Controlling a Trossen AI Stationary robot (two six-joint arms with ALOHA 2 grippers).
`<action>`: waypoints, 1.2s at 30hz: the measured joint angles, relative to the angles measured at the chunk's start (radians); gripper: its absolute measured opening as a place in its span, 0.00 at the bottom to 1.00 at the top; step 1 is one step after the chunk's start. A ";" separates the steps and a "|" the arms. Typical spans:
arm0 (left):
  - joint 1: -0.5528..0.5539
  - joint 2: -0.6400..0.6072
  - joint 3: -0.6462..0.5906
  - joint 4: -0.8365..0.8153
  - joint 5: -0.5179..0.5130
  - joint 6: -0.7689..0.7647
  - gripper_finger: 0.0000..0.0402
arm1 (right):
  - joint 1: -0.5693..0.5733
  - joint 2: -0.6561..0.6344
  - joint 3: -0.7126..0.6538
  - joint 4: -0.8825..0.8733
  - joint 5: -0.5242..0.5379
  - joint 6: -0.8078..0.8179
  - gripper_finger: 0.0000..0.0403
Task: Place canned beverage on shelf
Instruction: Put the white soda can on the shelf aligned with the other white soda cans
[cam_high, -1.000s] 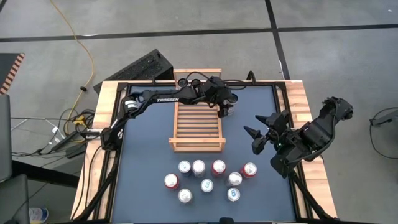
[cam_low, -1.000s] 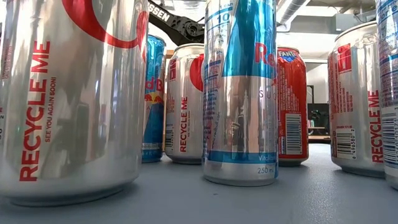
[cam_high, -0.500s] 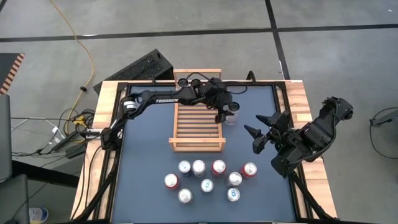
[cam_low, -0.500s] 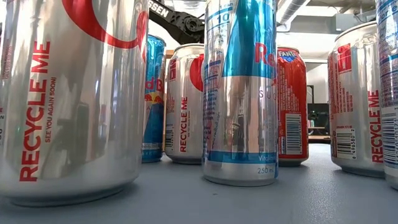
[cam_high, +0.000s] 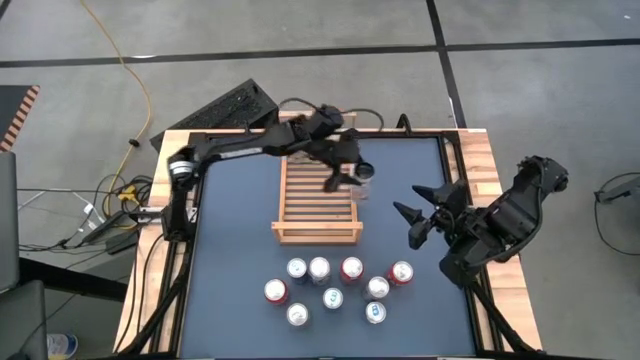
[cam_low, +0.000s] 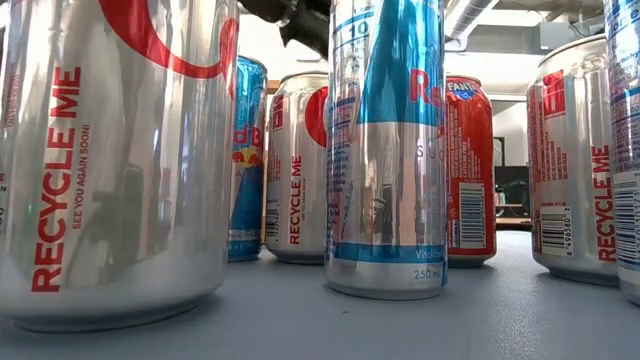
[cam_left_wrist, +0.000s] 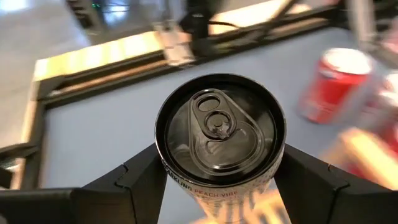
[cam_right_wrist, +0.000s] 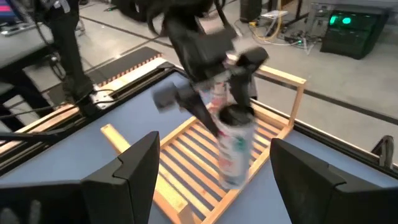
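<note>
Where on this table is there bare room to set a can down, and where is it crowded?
The shelf slats are bare; the left gripper holds a can at its right edge. The table is open left of the shelf and between shelf and right gripper. The can cluster is crowded.

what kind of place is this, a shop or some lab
Most likely a robotics lab or workshop, not a shop: a bare concrete floor with a loose yellow cable, and green-lit equipment beyond the framed work table.
</note>
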 joint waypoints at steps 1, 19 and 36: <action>0.010 -0.034 -0.021 -0.026 0.031 0.009 0.59 | 0.009 0.000 0.000 0.000 0.000 0.000 0.69; 0.192 -0.332 -0.425 0.361 -0.091 0.158 0.59 | 0.043 0.000 0.000 0.003 0.062 -0.014 0.69; 0.250 -0.052 -0.119 0.185 -0.173 0.090 0.59 | 0.043 0.003 0.000 0.005 0.066 -0.017 0.69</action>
